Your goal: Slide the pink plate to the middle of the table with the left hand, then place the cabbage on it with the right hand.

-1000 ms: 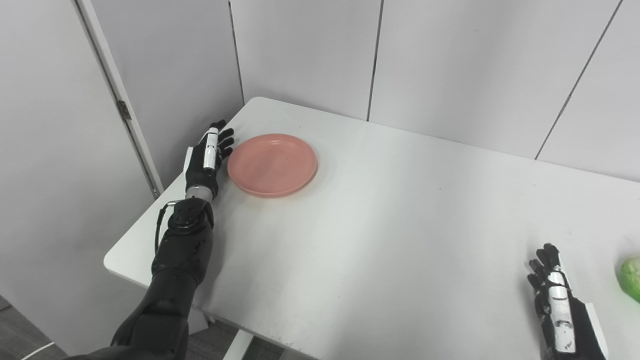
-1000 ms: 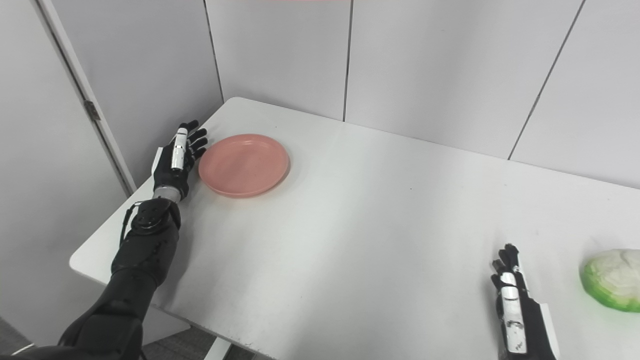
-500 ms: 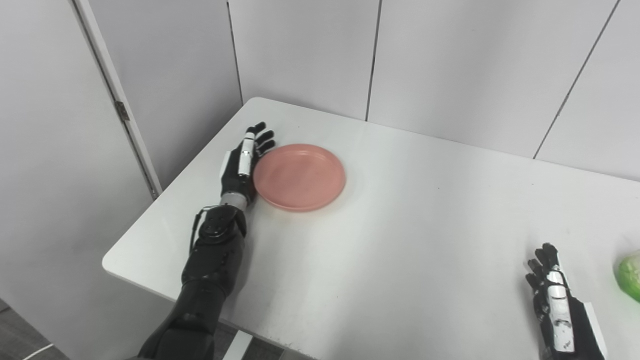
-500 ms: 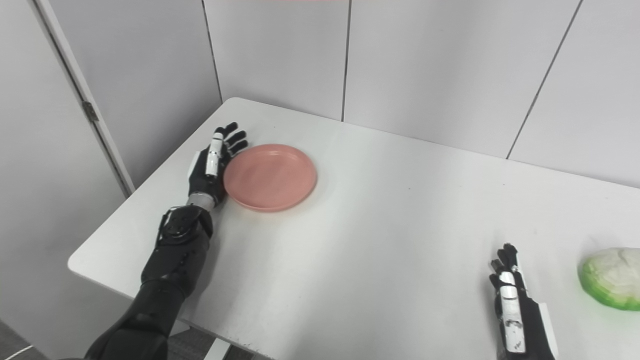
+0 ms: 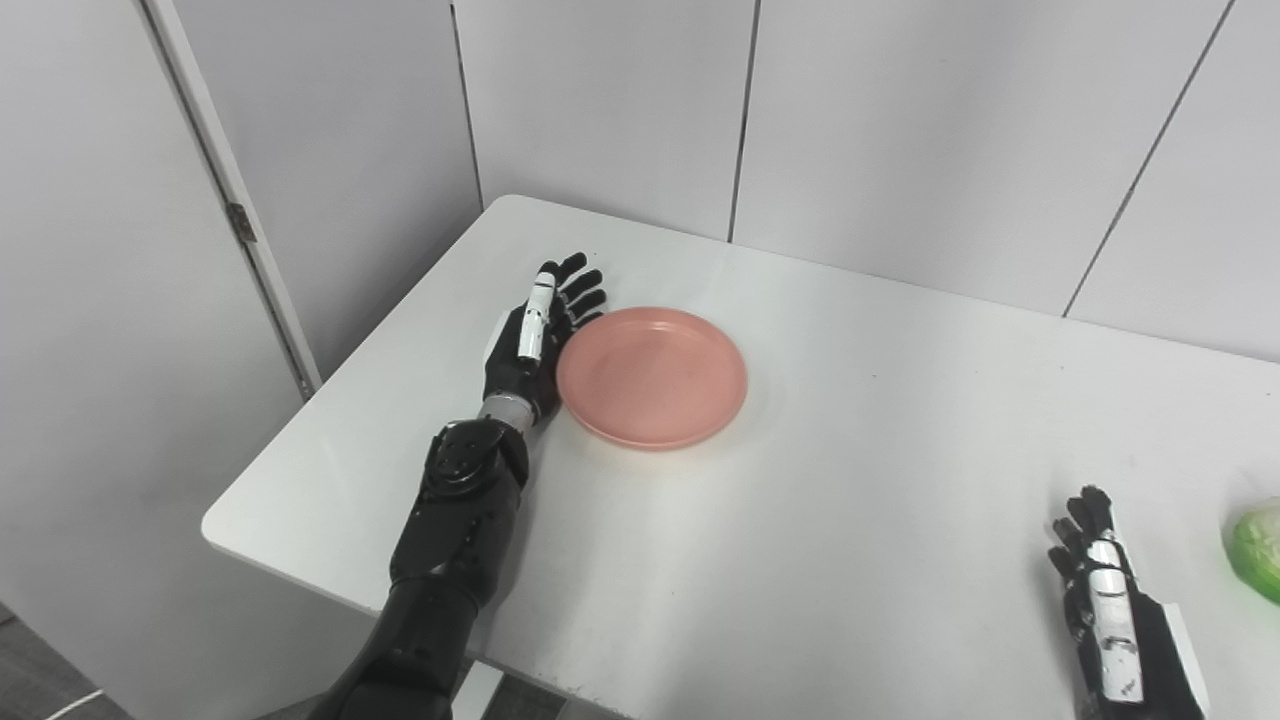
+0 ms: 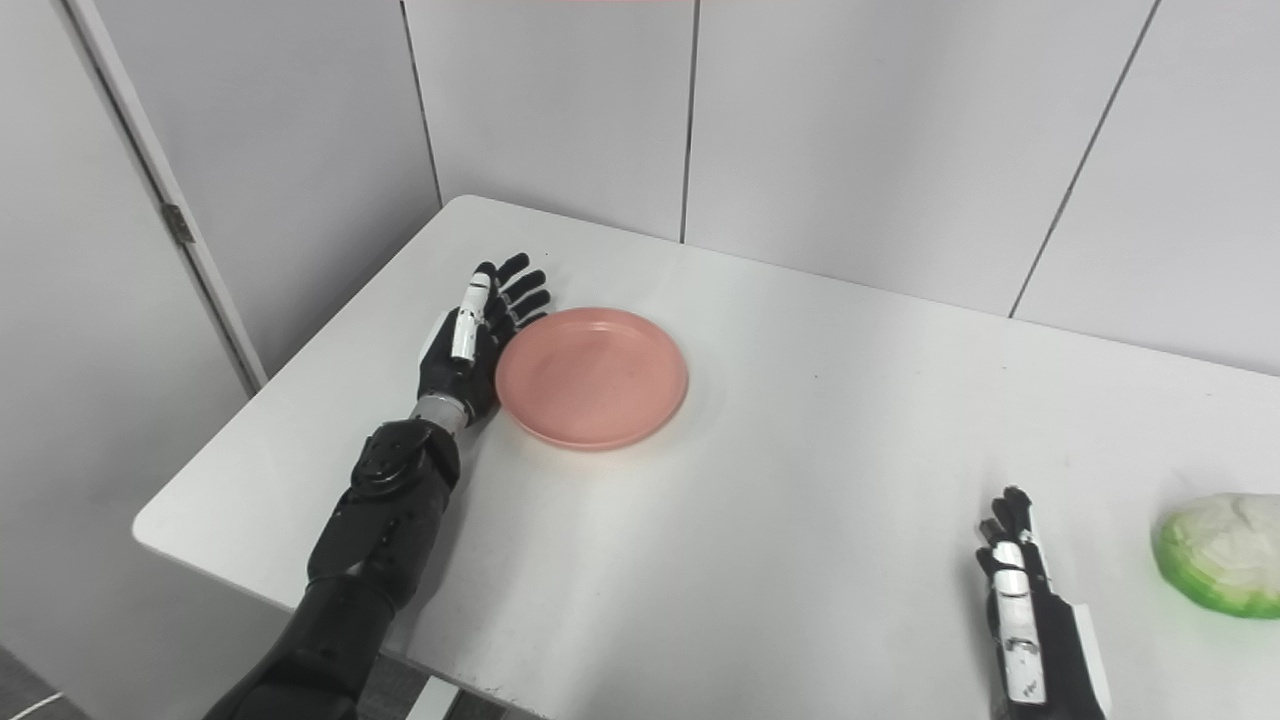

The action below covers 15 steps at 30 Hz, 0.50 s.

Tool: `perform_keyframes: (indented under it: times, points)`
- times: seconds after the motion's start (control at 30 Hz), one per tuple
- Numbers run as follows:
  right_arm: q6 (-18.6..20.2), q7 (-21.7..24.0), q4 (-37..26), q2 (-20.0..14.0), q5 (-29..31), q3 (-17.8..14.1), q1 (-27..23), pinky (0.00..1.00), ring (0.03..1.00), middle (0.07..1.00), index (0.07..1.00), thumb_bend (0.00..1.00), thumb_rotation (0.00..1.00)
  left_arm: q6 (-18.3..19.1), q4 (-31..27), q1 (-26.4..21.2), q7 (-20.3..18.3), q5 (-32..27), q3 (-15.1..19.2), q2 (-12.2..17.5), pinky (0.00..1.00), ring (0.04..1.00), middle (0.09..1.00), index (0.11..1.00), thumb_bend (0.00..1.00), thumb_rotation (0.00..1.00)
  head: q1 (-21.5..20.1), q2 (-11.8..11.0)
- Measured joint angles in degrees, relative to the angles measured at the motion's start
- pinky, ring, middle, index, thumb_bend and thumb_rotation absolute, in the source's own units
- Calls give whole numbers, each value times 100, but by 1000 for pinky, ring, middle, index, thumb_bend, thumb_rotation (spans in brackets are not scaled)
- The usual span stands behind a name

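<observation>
A: Start with the left hand (image 5: pixel 535 335). How is it set?

B: It stands on edge on the white table (image 5: pixel 800 520), palm toward the pink plate (image 5: pixel 652 376), fingers straight, spread a little and pointing to about 1 o'clock. It grips nothing. The palm side lies against the plate's rim at the plate's 9 o'clock. Whether the fingertips touch the rim I cannot tell.

A: And the arm behind it?

B: The black forearm runs back from the wrist toward 7 o'clock, low over the tabletop, and leaves the picture at the bottom edge, past the table's near edge.

A: Where does the plate sit?

B: Flat on the table, left of centre and toward the far side, with nothing on it. From the table's middle it lies at about 10 o'clock.

A: The right hand (image 6: pixel 1025 620)?

B: Near the table's front edge at lower right, also on its edge, fingers straight and loosely apart, pointing to 12 o'clock. It holds nothing and touches no object.

A: The cabbage (image 6: pixel 1222 567)?

B: It rests on the table at the right hand's 2 o'clock, near it but clear of it, pale on top with a green rim. In the left eye view the picture's right edge cuts most of it off. It is well apart from the plate, roughly at the plate's 4 o'clock.
</observation>
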Motion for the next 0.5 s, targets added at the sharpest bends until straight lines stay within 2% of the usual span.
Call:
perform_keyframes:
  times: [0.2, 0.37, 0.5]
  points:
    - [-1, -63, 4, 69, -101, 30, -1, 1000, 1000, 1000, 1000, 348, 1000, 146, -149, 16, -96, 35, -312, -165, 871, 877, 870, 860, 349, 1000, -325, 88]
    - [-2, -139, 9, 147, -171, 47, 0, 1000, 1000, 1000, 1000, 340, 1000, 361, -452, 132, -182, 65, -571, -332, 894, 889, 884, 873, 326, 1000, -510, 114]
    - [-7, -224, 14, 219, -238, 62, 5, 1000, 1000, 1000, 1000, 381, 1000, 475, -689, 249, -263, 57, -738, -499, 909, 896, 897, 884, 309, 1000, -861, 141]
